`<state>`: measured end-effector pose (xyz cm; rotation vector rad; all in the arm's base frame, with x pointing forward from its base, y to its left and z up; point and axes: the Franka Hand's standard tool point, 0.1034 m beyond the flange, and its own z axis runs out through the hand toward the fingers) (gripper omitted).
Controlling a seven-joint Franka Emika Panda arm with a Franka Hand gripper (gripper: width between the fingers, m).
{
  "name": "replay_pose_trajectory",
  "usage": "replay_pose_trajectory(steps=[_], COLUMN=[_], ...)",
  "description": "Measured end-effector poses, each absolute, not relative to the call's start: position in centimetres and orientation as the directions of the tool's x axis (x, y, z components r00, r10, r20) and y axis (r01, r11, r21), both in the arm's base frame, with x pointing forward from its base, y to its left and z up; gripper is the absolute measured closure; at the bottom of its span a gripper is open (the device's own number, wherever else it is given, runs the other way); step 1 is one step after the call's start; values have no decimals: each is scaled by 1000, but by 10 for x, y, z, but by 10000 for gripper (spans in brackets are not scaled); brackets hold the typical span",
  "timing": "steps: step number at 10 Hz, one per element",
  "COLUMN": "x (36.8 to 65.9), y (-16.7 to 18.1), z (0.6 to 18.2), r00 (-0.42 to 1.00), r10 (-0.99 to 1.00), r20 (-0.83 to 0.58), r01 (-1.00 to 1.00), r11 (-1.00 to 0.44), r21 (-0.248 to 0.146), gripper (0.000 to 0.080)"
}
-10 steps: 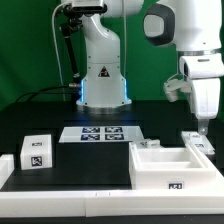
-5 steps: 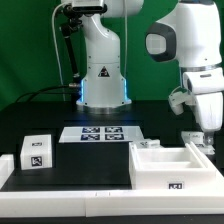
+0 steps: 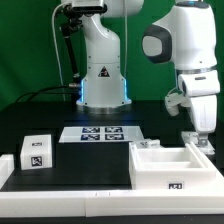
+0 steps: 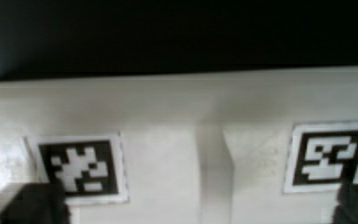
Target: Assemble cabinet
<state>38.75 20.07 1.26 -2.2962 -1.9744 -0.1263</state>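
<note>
Cabinet (image 3: 165,168), white box, at desk (image 3: 95,158) corner (exterior view's right, near camera), gripper (image 3: 197,133) above its far side, jaws apart.

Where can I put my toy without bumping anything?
Free: the bare table between the small cube and the cabinet, in front of the marker board. Crowded: the exterior view's right, where the hand hangs by the cabinet.

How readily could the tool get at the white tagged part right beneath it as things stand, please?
Probably yes: the tool hangs open close above the white tagged part, just beyond the open white box in the exterior view, and the wrist view shows nothing lying between them.
</note>
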Motion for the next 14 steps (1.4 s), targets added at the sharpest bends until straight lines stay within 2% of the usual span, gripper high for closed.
replay_pose_trajectory(steps=[2, 3, 4, 5, 6, 8, 12, 14], x=[387, 388, 389, 389, 389, 390, 408, 415], y=[197, 197, 197, 197, 197, 197, 159, 141], z=[9, 9, 10, 9, 10, 10, 41, 44], r00=[162, 164, 164, 165, 165, 166, 131, 124], r10=[977, 976, 976, 976, 976, 976, 988, 989], r20=[137, 141, 143, 143, 143, 143, 80, 76], r01=[987, 986, 986, 986, 986, 986, 991, 992], r11=[-158, -161, -162, -163, -163, -163, -130, -124], r21=[-34, -31, -28, -29, -27, -27, -17, -12], gripper=[383, 383, 519, 700, 732, 731, 731, 731])
